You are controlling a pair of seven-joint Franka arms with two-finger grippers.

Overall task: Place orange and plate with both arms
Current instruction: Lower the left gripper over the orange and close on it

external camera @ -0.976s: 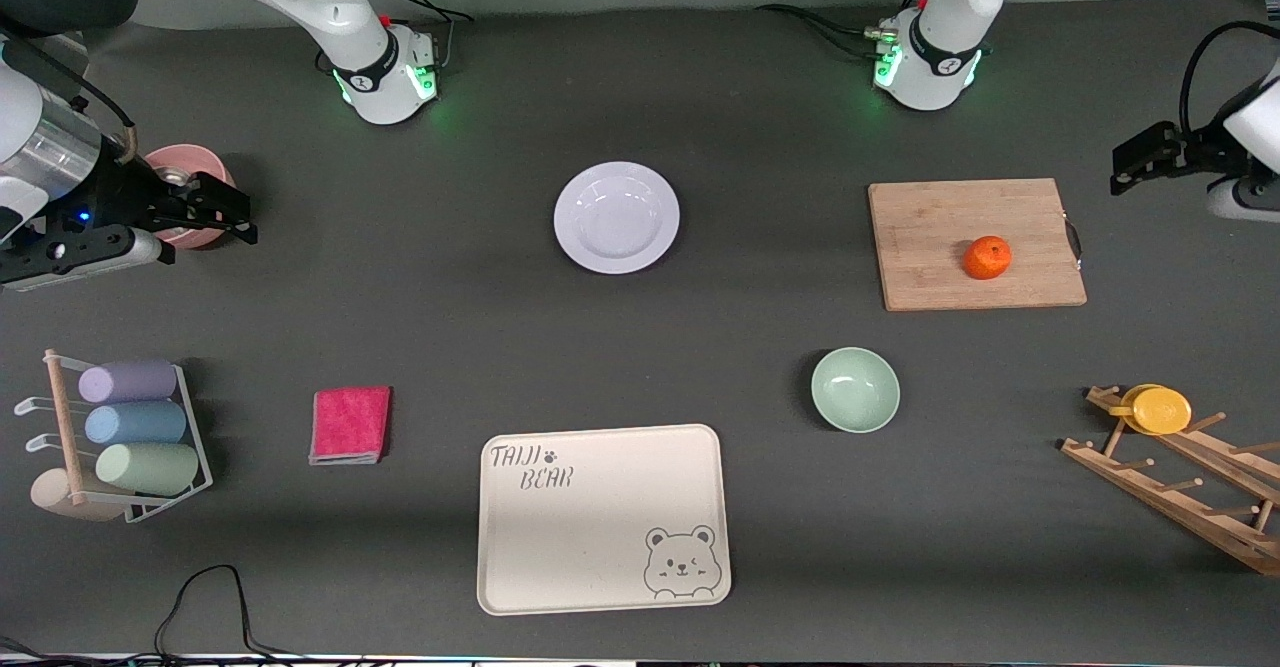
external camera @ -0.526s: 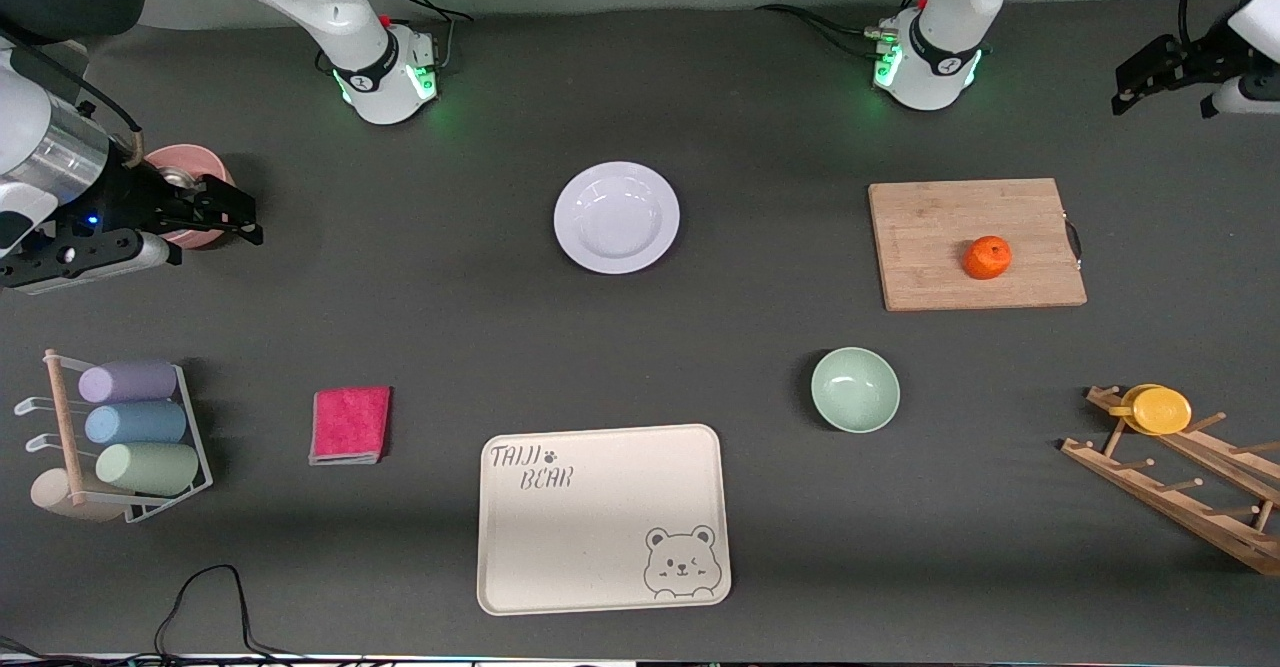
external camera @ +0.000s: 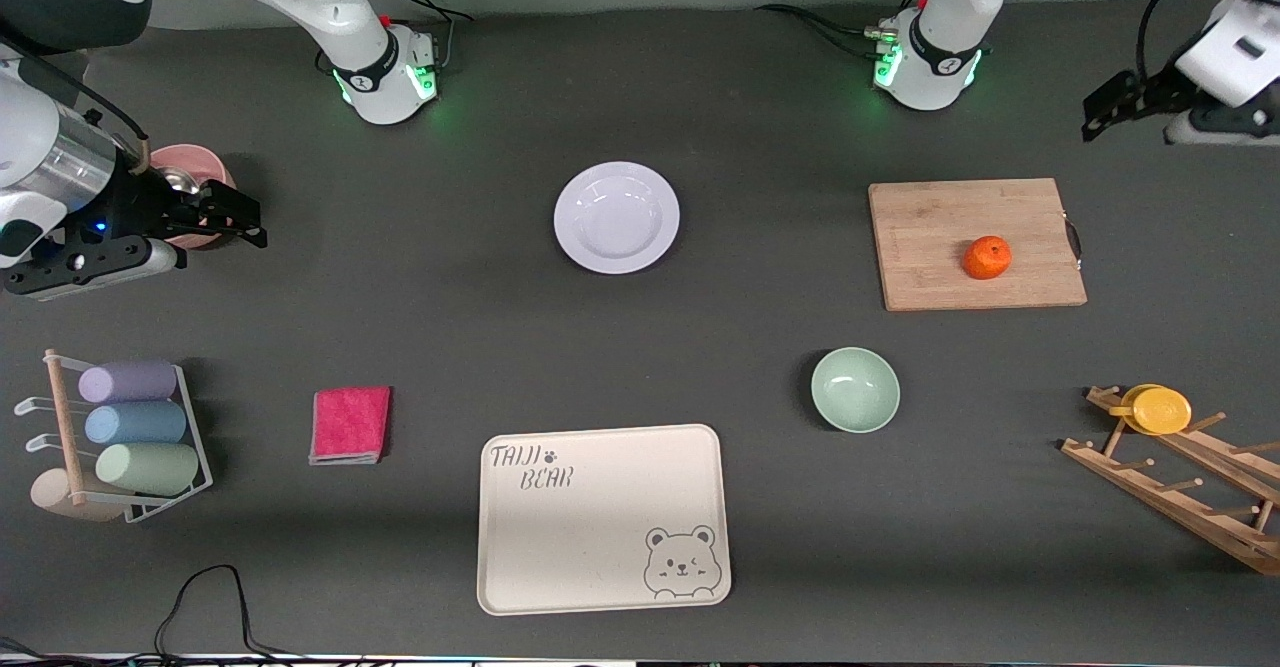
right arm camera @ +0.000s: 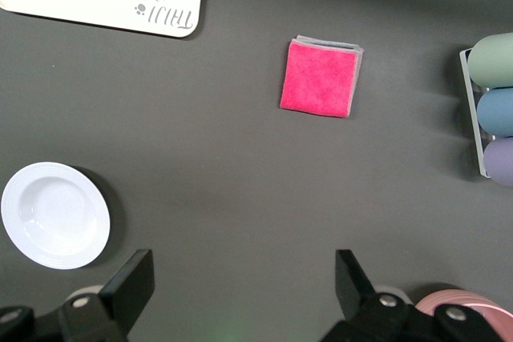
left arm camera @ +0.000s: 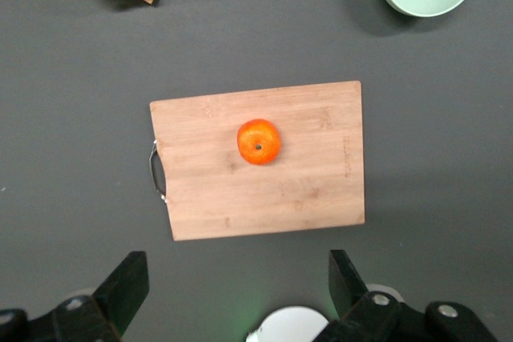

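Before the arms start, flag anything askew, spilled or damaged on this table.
Nothing stands out. The orange sits whole on the cutting board, the plate lies flat and bare, and the bowl is upright. No spills show.

A dark grey table (external camera: pixel 460 307) fills the scene — evenly lit, faint soft shadows.
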